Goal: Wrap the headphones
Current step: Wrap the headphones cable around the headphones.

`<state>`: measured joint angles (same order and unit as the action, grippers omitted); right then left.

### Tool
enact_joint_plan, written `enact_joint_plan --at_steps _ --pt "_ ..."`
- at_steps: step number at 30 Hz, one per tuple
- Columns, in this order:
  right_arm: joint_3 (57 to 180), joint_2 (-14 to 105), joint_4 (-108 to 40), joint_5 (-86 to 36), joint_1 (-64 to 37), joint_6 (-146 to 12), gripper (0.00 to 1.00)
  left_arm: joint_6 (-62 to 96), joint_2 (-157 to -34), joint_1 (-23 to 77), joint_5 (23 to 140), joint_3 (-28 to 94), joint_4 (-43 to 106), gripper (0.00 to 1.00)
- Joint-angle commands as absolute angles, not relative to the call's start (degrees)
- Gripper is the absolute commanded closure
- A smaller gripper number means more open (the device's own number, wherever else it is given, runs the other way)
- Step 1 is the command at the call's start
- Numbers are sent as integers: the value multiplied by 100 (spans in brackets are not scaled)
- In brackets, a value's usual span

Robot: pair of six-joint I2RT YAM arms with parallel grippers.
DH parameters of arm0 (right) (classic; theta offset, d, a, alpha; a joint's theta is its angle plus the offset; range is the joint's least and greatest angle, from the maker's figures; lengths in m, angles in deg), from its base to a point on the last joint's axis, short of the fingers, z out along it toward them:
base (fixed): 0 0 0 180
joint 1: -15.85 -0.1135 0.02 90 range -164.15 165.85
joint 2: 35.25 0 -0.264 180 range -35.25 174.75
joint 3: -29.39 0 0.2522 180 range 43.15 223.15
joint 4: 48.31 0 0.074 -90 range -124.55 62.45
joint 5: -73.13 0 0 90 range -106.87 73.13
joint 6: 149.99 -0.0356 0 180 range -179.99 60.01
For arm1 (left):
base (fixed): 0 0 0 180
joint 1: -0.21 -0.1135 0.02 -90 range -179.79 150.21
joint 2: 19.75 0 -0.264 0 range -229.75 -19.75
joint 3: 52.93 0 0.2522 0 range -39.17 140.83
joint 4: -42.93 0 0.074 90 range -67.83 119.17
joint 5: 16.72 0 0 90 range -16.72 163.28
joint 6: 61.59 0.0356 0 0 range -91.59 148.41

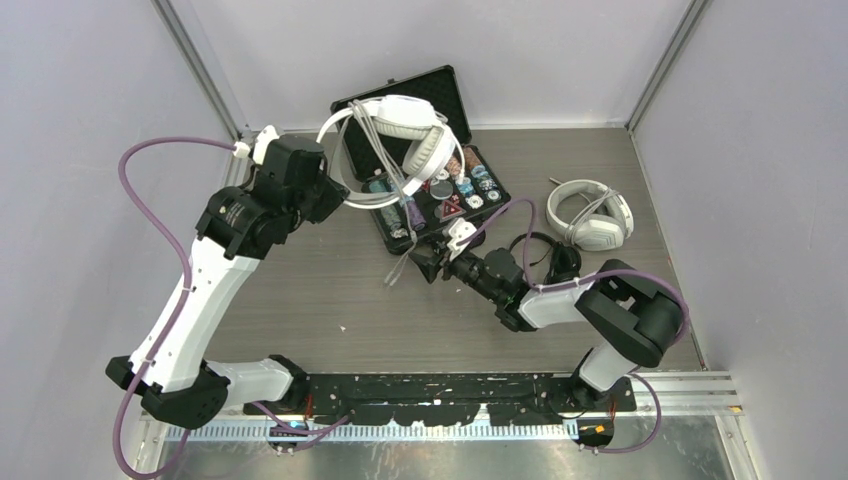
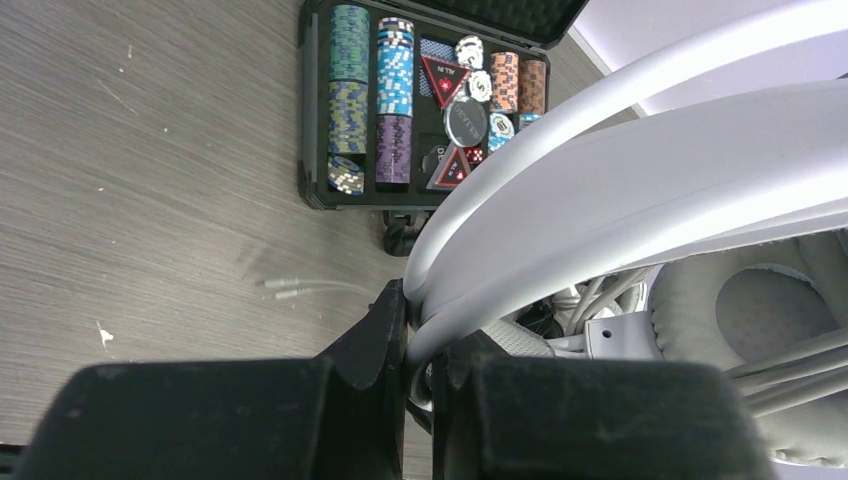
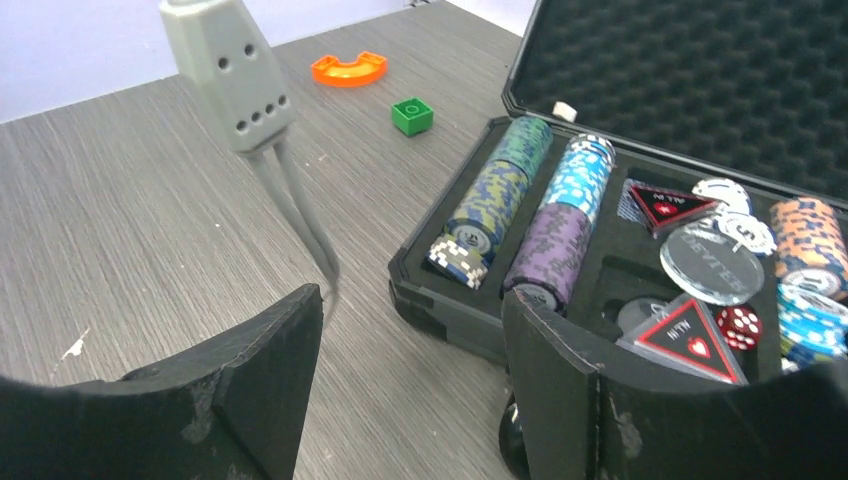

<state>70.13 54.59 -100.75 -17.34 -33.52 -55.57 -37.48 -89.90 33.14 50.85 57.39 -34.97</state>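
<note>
Left tool is clenched on the headband of the bulky white-grey over-ear headphones. The band is pinched between its two fingers, and the set hangs clear of the bench, above the open poker chip case. Right tool is released, jaws wide apart and gripping nothing, low over the bench at the case's near wall.

The step in hand looks like catching the loose cable so it can be wound round the set. To do it well, the right tool should close on the twin cords just below the grey splitter. The splitter body itself is blocky and likely to twist out. The left tool would best hold the band firm and level so the cups do not swing.

From the right tool, the splitter dangles just ahead and above. The cords run down close to the finger on the left of its wrist view; whether they touch it cannot be told. The plugs lie on the bench near the right tool. A white round-cup headset and a slim black headset lie behind the right tool, beside its arm.
</note>
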Motion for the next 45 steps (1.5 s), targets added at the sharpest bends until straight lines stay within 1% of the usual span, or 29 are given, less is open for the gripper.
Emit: enact_joint_plan --at_steps 1,5,10,13,16,17,18,21,22,23,27,32,36,41,45 --pt "7411 5663 -10784 -2243 -3302 -5479 29 -4001 -8846 3300 5206 6101 -2919 100" --pt "7568 5844 -10809 -2665 -3302 -5679 29 -3959 -8864 3295 5210 6153 -2904 100" --pt "7661 6203 -11075 -2673 -3305 -5825 30 -3922 -8877 3300 5236 6224 -2910 100" --pt "7657 6410 -11269 -2540 -3302 -5907 32 -3914 -8868 3295 5247 6263 -2923 100" --pt "7565 6595 -11516 -2595 -3294 -5991 37 -3905 -8857 3299 5265 6333 -2924 100" --pt "7552 6634 -11530 -2635 -3297 -5991 41 -3901 -8857 3300 5288 6349 -2916 100" --pt "7537 6669 -11552 -2681 -3292 -5992 48 -3900 -8857 3299 5342 6356 -2907 100" --pt "7505 6701 -11667 -2759 -3264 -6175 85 -3934 -8836 3295 5487 6295 -2867 100" --pt "7471 6688 -11689 -2764 -3236 -6212 94 -3940 -8812 3299 5525 6262 -2854 100" --pt "7444 6669 -11690 -2780 -3187 -6263 99 -3931 -8787 3300 5556 6234 -2863 100" --pt "7329 6570 -11693 -2953 -2848 -6628 100 -3384 -8637 3299 5646 6232 -2715 100" --pt "7253 6288 -11678 -3410 -2314 -7524 100 -2301 -8284 3300 6384 5815 -1918 100" --pt "7086 6038 -11510 -3419 -2105 -7798 100 -1564 -8344 3300 6955 5952 -2118 100" --pt "7063 5667 -11005 -3486 -1883 -7972 100 -775 -8339 3300 8147 5937 -2085 100" --pt "7192 5140 -10149 -3730 -1664 -8312 100 116 -8676 3292 8620 6298 -2850 100"
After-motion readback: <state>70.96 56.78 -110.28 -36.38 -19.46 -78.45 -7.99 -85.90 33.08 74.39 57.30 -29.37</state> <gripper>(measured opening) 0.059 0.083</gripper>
